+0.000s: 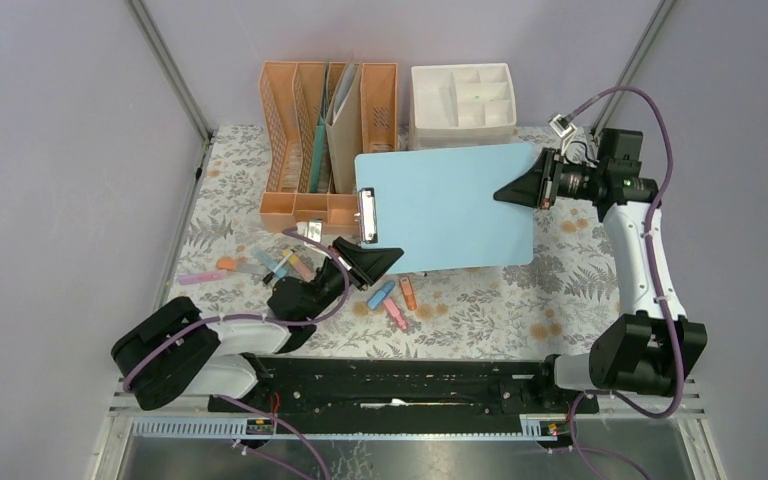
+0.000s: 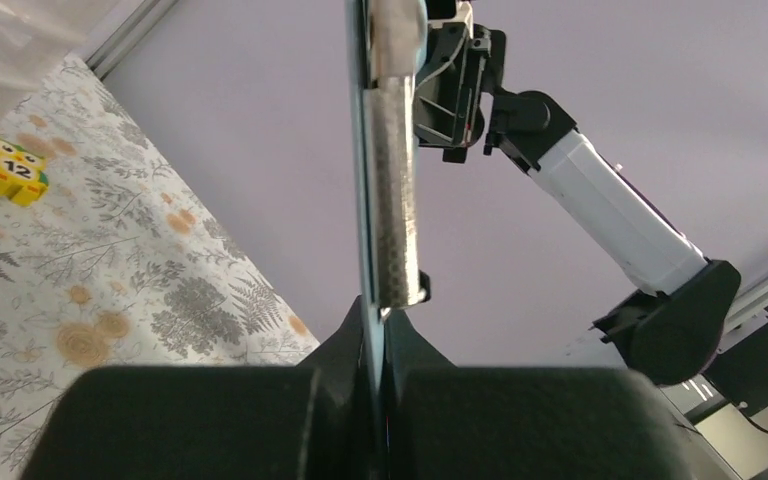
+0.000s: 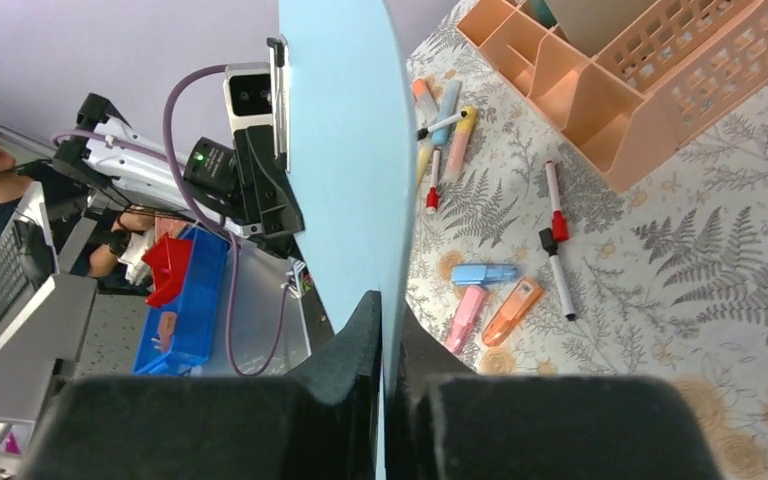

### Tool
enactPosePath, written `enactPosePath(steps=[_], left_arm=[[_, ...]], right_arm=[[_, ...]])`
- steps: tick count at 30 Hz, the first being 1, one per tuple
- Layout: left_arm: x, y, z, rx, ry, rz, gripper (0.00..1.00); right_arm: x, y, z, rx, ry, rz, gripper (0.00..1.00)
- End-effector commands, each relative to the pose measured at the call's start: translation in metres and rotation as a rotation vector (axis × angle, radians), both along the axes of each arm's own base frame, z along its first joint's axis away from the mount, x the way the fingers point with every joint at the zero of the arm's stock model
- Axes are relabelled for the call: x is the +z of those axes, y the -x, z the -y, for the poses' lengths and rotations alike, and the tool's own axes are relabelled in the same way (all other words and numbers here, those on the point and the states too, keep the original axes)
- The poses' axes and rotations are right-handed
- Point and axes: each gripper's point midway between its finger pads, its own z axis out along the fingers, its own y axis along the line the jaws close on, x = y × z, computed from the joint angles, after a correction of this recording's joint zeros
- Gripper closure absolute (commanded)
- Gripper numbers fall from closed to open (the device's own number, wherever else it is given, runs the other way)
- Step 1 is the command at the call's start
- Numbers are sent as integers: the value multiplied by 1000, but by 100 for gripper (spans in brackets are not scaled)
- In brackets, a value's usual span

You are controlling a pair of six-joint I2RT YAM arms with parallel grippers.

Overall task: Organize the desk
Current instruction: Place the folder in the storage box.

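The desk point(image 1: 480, 312), a flat top covered in fern-and-flower cloth, fills the floor of the enclosure from the arm bases at its near edge to the back wall. A light blue clipboard point(image 1: 450, 205) is held off the cloth over the centre of the desk, suspended between both arms.

The left gripper point(image 1: 372, 262) is pressed together on the clipboard's near-left corner, just below the metal clip point(image 2: 395, 180). The right gripper point(image 1: 522, 190) is pinched on the opposite, right-hand edge of the board. In both wrist views the board appears edge-on between the fingers.

A peach file rack point(image 1: 300, 110) stands at the far edge, left of centre, and a white compartment tray point(image 1: 460, 95) stands beside it to the right. Loose highlighters point(image 3: 485, 300) lie on the cloth towards the near-left part of the desk.
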Motion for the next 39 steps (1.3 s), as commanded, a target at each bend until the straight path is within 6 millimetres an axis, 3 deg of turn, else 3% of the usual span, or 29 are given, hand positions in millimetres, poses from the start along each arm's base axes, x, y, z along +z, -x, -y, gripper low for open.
enactPosePath(steps=[1,4,9,11,18,24,26,30,39], left_arm=[[44,12,-22,35,121,140,100],[32,5,-29,76,57,119,100],[21,-3,-54,179,-85,122,100],[29,-5,-72,250,-132,135,100],[36,-24,-126,515,-402,73,100],[52,-35,-153,649,-584,39,100],[57,-40,-156,676,-632,36,100],[63,-55,-156,707,-723,20,100],[80,-94,-125,684,-838,55,100]], right_arm=[[23,-10,1,-98,20,140,90],[24,-8,1,-101,27,165,66],[12,-8,7,-145,86,210,12],[4,-12,15,-193,122,222,1],[-16,-22,49,-365,290,208,0],[-44,-12,58,-453,349,175,0],[-59,-11,60,-482,352,177,0],[-66,-10,60,-492,341,193,0],[-65,-7,55,-482,312,206,0]])
